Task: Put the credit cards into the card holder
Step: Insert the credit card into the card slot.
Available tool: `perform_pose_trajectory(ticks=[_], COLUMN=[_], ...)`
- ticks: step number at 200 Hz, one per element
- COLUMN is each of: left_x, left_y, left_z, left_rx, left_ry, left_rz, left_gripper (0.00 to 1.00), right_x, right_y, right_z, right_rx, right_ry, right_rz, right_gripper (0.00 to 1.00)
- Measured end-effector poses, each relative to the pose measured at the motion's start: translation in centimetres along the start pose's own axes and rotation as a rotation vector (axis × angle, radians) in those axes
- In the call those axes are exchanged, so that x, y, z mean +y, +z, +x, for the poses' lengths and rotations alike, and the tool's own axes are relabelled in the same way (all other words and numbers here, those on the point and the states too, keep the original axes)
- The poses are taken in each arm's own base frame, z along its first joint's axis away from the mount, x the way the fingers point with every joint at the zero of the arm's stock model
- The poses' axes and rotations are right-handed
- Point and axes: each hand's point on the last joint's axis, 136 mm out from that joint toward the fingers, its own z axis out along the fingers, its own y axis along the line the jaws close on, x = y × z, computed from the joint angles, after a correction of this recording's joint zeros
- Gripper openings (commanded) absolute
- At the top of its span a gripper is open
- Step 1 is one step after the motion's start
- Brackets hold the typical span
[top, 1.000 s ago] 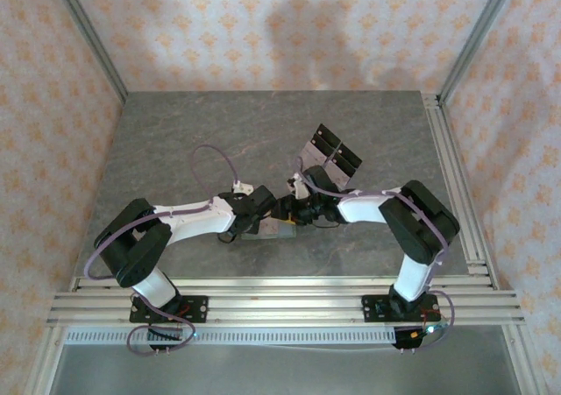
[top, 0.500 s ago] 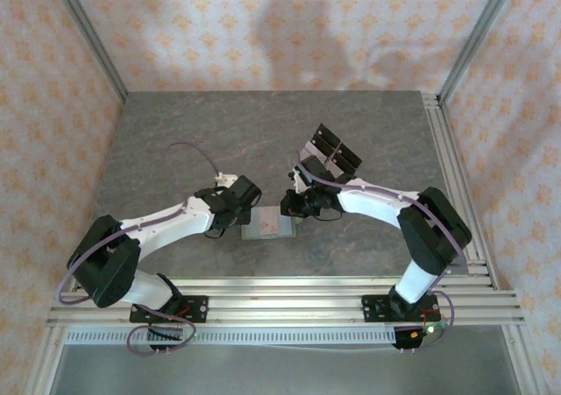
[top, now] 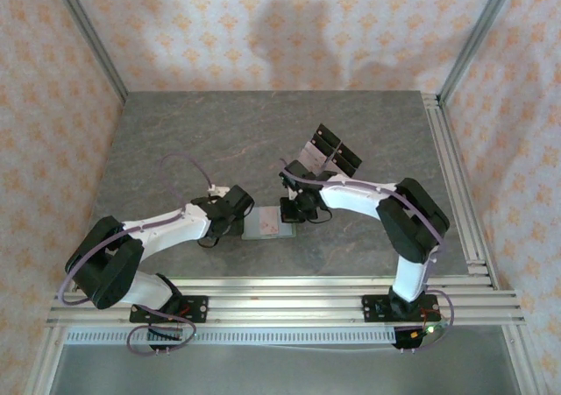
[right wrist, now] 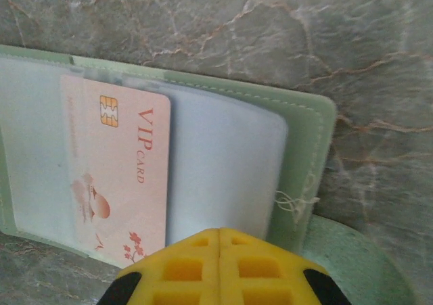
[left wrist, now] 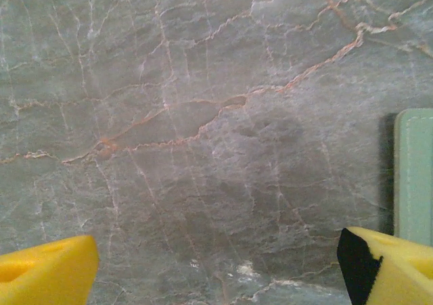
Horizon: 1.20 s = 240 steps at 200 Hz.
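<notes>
Pressure seemed our aim: right gripper (right wrist: pixel 218 233) shut, empty, above the sage-green folding card holder (right wrist: pixel 308 126), open toward the worktop's (top: pixel 175 141) near edge, pink plastic credit card (right wrist: pixel 118 176) inside; left gripper (left wrist: pixel 216 268) gaped empty.

In the right wrist view the wallet (right wrist: pixel 308 126) runs off the left edge, and the right gripper (right wrist: pixel 218 241) hides part of its lower rim beside the card (right wrist: pixel 118 176). The left wrist view cuts the wallet at the right edge. From above, the card is a small pale pink rectangle.
</notes>
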Motion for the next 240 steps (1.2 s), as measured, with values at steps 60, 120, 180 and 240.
perform_pose_trajectory(ticks=[60,120,180,240], left_x=[-0.7,-0.7,-0.8,-0.9], left_y=[0.3,0.6,0.8,1.0], left_z=[-0.2,0.2,0.3,0.5], left_rx=[-0.005,0.002,0.002,0.009], left_ry=[-0.01,-0.009,-0.008,-0.003], left_rz=[0.026,0.029,0.03,0.025], left_gripper=[0.92,0.92,0.92,0.92], right_x=[1.3,2.5,3.5,4.7], right_y=[0.7,1.8,2.1,2.7], right_z=[-0.2,-0.3,-0.6,-0.5], right_rx=[0.009,0.026,0.031,0.046], right_ry=[-0.027,-0.046,-0.05,-0.047], right_rz=[-0.006,-0.014,-0.033,-0.061], right_gripper=[0.0,0.0,0.0,0.0])
